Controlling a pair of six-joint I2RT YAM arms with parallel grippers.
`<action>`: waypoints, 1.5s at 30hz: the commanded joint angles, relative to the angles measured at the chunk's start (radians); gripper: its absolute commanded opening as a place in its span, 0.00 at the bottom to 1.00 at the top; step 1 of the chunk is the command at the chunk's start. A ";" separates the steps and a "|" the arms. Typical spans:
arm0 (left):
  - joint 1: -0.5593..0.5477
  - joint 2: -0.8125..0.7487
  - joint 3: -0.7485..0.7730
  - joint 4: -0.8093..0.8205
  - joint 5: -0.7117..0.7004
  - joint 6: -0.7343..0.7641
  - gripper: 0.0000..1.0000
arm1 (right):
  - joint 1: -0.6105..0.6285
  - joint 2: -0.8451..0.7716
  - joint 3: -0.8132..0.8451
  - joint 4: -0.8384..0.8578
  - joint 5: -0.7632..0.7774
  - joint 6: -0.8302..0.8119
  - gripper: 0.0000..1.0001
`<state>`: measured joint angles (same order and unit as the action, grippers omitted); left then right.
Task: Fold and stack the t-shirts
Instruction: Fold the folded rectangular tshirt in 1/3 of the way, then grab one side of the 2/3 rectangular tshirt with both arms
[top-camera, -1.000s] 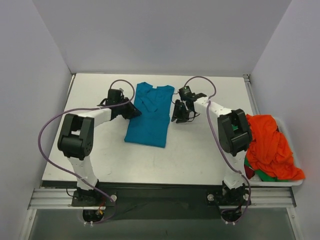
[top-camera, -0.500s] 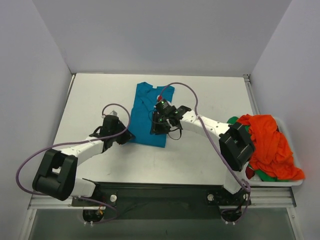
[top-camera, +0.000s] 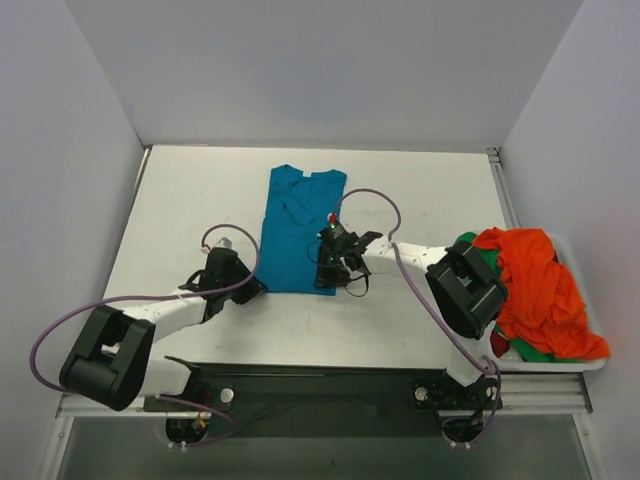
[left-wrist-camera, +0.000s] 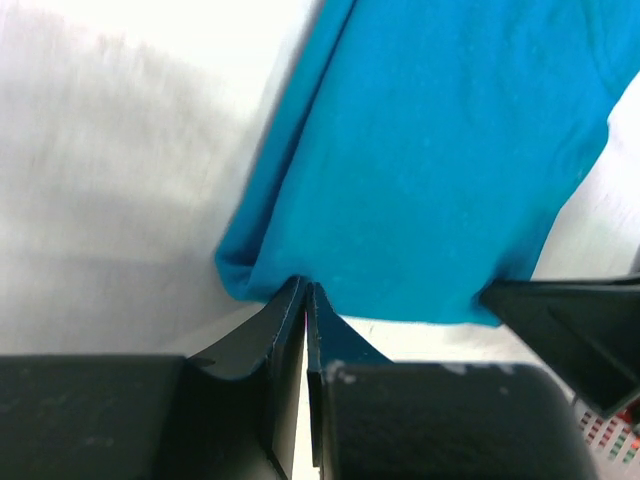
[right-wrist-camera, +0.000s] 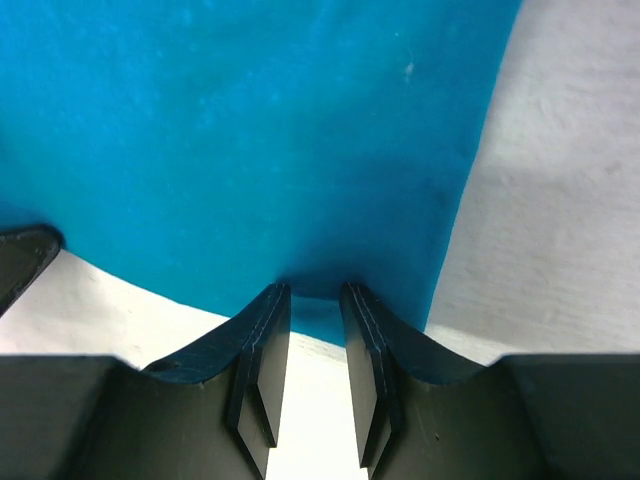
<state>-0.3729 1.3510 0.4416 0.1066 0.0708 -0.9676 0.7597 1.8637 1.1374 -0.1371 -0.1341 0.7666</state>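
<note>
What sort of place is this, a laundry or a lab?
Most likely a robotics lab test cell, not a laundry: a left arm and right arm are bolted at the near edge of a white table boxed in by plain walls, with a teal t-shirt laid out and an orange-and-green shirt pile.

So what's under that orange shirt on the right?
Green cloth peeks out beneath the orange shirt, both heaped in a white tray. Whatever else lies under the heap is covered.

Teal-blue t-shirt (top-camera: 298, 225), orange-red t-shirt (top-camera: 540, 290), green t-shirt (top-camera: 531, 353), white table (top-camera: 190, 195)
</note>
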 joint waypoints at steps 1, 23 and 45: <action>-0.026 -0.099 -0.049 -0.100 -0.037 -0.005 0.16 | -0.008 -0.041 -0.099 -0.078 0.068 -0.012 0.30; -0.144 -0.386 -0.107 -0.242 0.086 0.116 0.68 | -0.118 -0.534 -0.427 -0.055 -0.094 0.013 0.33; -0.146 -0.199 -0.199 -0.030 0.037 0.072 0.31 | -0.214 -0.497 -0.633 0.218 -0.242 0.146 0.41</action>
<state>-0.5152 1.1519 0.2798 0.1223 0.1360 -0.9031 0.5476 1.3468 0.5243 0.0208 -0.3687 0.8803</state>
